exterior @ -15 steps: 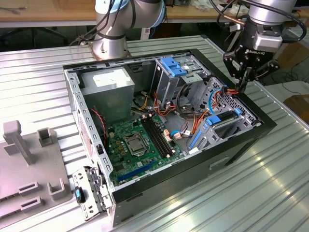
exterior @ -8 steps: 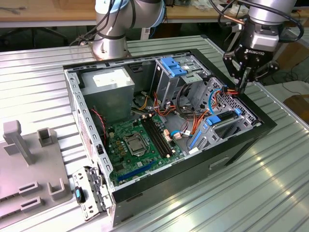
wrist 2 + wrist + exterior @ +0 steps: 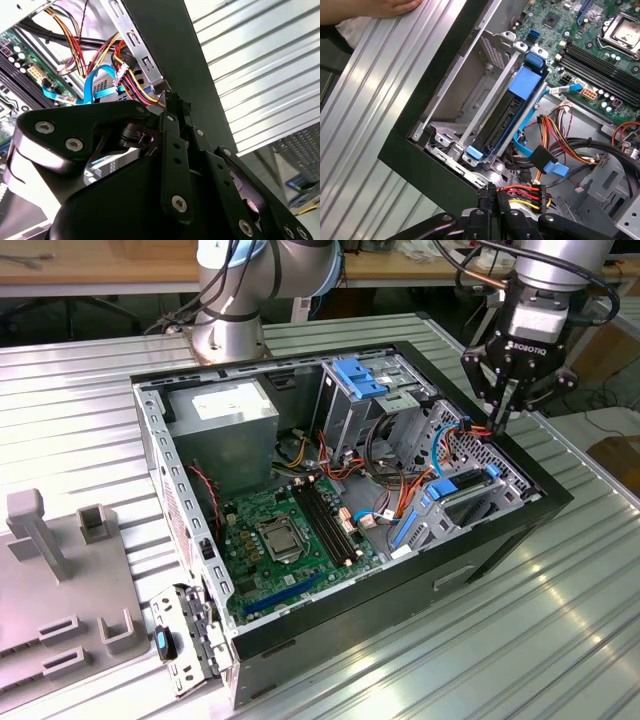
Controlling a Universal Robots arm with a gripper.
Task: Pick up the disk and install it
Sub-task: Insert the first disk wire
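Observation:
The disk [image 3: 527, 82], grey metal in a bright blue carrier with a curved blue handle, sits slotted in the drive cage at the corner of the open computer case [image 3: 400, 600]. In the exterior view the disk [image 3: 462, 483] lies low at that view's right side of the case. My gripper [image 3: 503, 420] hangs just above the case's rim there, fingers nearly closed. In both wrist views the gripper [image 3: 490, 196] [image 3: 172, 102] pinches the end of a black power plug [image 3: 520, 192] with red, yellow and black wires, a short way from the disk's end.
A person's hand [image 3: 385, 7] rests on the ribbed metal table beside the case. Loose blue data cables [image 3: 545, 165] and wire bundles crowd the space by the cage. The motherboard [image 3: 290, 530] covers part of the case floor. A grey fixture [image 3: 60, 580] stands at the exterior view's left.

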